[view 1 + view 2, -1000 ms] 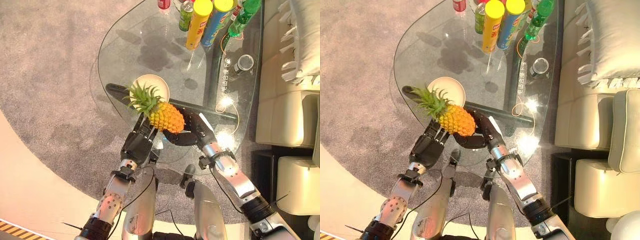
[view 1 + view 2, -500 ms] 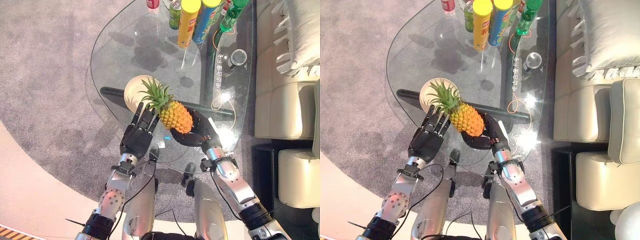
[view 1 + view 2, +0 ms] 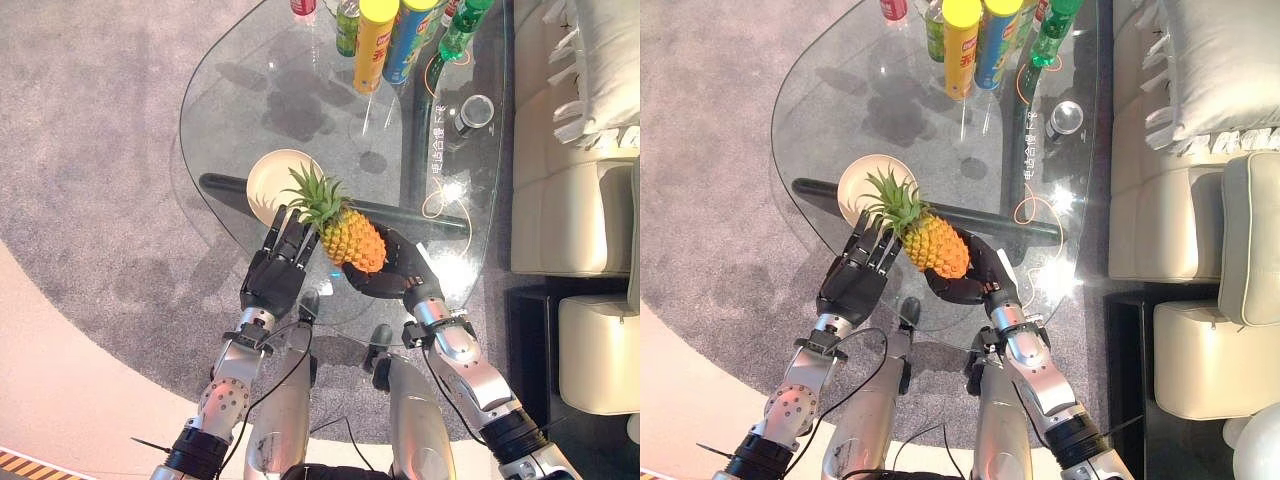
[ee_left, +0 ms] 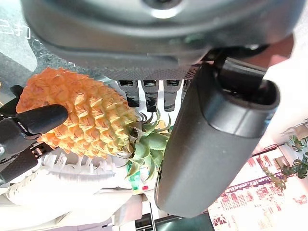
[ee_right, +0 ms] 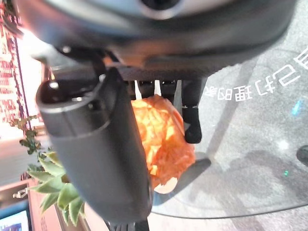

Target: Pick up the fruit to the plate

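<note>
A yellow-orange pineapple [image 3: 355, 240] with a green crown lies in my right hand [image 3: 398, 278], whose fingers curl under and round its body just above the glass table [image 3: 300, 90]. The right wrist view shows the pineapple [image 5: 163, 130] between that hand's thumb and fingers. The crown points toward a cream plate [image 3: 270, 178], which stands bare on the glass just beyond the leaves. My left hand [image 3: 272, 278] is open on the fruit's left side, its straight fingers reaching up to the leaves. From the left wrist view, the pineapple [image 4: 82, 120] lies past those straight fingers.
At the table's far edge stand a yellow tube [image 3: 372, 40], a blue tube [image 3: 408, 40], a green bottle [image 3: 458, 30] and further bottles. A can [image 3: 472, 112] lies near the right rim. A cream sofa [image 3: 570, 200] runs along the right. Grey carpet lies under the glass.
The pineapple still has its crown pointing up and left toward the plate. My left hand is still open beside the fruit. The camera has shifted slightly.
</note>
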You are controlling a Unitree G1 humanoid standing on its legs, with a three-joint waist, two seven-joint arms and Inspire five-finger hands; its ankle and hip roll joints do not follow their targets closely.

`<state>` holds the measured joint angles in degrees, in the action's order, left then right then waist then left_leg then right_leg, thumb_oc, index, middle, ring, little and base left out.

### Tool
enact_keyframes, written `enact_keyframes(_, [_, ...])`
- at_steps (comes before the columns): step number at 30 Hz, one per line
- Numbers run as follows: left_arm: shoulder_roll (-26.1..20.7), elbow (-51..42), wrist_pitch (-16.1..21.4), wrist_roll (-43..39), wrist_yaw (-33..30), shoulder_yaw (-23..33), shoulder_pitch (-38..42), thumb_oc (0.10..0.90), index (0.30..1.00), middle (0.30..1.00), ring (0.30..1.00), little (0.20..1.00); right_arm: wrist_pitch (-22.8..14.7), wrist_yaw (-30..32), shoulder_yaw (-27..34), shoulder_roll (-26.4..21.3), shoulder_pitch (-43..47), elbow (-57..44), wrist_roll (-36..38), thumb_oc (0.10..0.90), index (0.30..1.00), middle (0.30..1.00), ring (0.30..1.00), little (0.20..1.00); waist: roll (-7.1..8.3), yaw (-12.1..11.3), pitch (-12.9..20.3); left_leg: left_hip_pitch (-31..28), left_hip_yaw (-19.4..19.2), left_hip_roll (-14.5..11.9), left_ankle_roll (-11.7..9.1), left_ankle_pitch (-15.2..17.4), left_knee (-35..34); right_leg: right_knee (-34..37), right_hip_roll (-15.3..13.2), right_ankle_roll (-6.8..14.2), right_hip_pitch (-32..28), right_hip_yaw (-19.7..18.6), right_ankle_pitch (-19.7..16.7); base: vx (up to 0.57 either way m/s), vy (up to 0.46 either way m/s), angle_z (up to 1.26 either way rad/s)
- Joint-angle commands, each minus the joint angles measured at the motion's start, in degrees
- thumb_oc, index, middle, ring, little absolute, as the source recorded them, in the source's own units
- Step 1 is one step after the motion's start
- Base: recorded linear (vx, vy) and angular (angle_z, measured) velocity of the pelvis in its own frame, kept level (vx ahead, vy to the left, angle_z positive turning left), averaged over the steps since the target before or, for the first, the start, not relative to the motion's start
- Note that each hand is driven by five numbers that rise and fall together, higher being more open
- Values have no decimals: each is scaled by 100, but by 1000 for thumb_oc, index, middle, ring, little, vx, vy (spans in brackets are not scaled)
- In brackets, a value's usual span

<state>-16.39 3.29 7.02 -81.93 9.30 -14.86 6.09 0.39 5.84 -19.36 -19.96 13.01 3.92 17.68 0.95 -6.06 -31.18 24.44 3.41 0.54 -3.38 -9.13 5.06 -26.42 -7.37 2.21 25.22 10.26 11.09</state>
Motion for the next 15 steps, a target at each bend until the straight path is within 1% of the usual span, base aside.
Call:
enact_keyframes(1, [38, -1045, -7, 261, 166, 35, 96, 800, 900, 900, 900, 900, -461, -657, -275, -70, 389, -1089, -60, 100, 300, 300, 300, 200, -50, 135, 139, -72, -292, 357, 525, 807, 741, 1359, 121, 149, -259, -125, -1286, 0, 0, 0])
enact_keyframes(5, [-42, -1057, -144, 300, 45, -70, 108, 800, 900, 900, 900, 900, -264, -1184, -476, -201, 588, -1327, -224, 100, 300, 300, 300, 200, -29, 120, 139, -20, -282, 358, 528, 791, 755, 1361, 136, 151, -226, -148, -1300, 0, 0, 0])
enact_keyframes(8, [-105, -1075, -187, 300, -2, -109, 118, 800, 900, 900, 900, 900, -84, -1860, -702, -355, 716, -1481, -528, 100, 300, 300, 300, 200, -9, 101, 139, -10, -277, 362, 530, 782, 743, 1382, 146, 150, -226, -147, -1309, 0, 0, 0])
enact_keyframes(11, [-194, -1046, -230, 268, 19, -127, 119, 800, 900, 900, 900, 900, -80, -2588, -964, -590, 865, -1628, -563, 100, 300, 300, 300, 200, 16, 58, 139, 9, -244, 372, 527, 774, 736, 1403, 143, 157, -227, -126, -1320, 0, 0, 0])
enact_keyframes(14, [-269, -1012, -241, 219, 36, -140, 124, 800, 900, 900, 900, 900, -57, -3095, -1183, -723, 1006, -1702, -493, 100, 300, 300, 300, 200, 42, 20, 139, 26, -209, 382, 519, 768, 740, 1414, 144, 167, -226, -116, -1336, 7, -10, 1])
enact_keyframes(15, [-319, -1000, -247, 177, 40, -146, 138, 800, 900, 900, 900, 900, -56, -3359, -1311, -778, 1099, -1708, -427, 100, 300, 300, 300, 200, 56, -8, 139, 28, -189, 388, 514, 767, 733, 1433, 146, 171, -236, -116, -1343, 23, -34, 1])
